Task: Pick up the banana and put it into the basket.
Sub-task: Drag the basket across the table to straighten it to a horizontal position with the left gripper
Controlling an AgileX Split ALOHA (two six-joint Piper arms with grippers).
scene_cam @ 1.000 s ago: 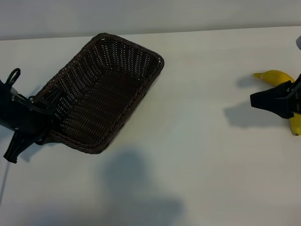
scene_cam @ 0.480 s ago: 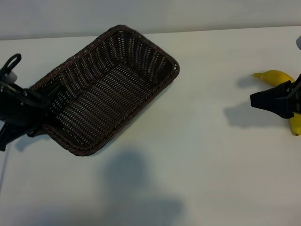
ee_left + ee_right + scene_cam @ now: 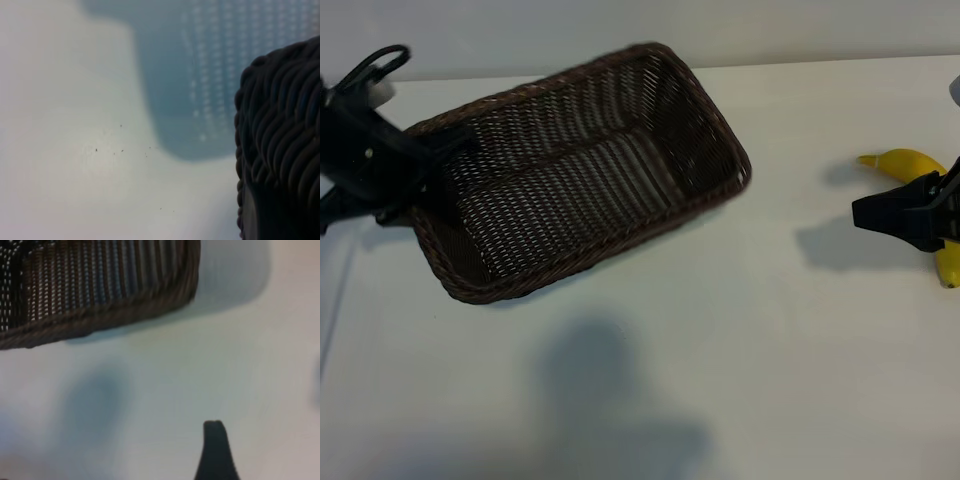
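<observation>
Above table: basket (image 3: 582,170) in left tool (image 3: 438,165)

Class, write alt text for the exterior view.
The left gripper holds a dark brown wicker basket by its rim, tilted above a white table. At the right edge, the right gripper hovers open beside a yellow banana.

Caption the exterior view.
Left gripper holds the basket raised by its rim; banana lies under right gripper.

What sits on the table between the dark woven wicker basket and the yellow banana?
Nothing: in the exterior view, only bare white table and shadow separate the dark woven wicker basket from the curved yellow banana.
</observation>
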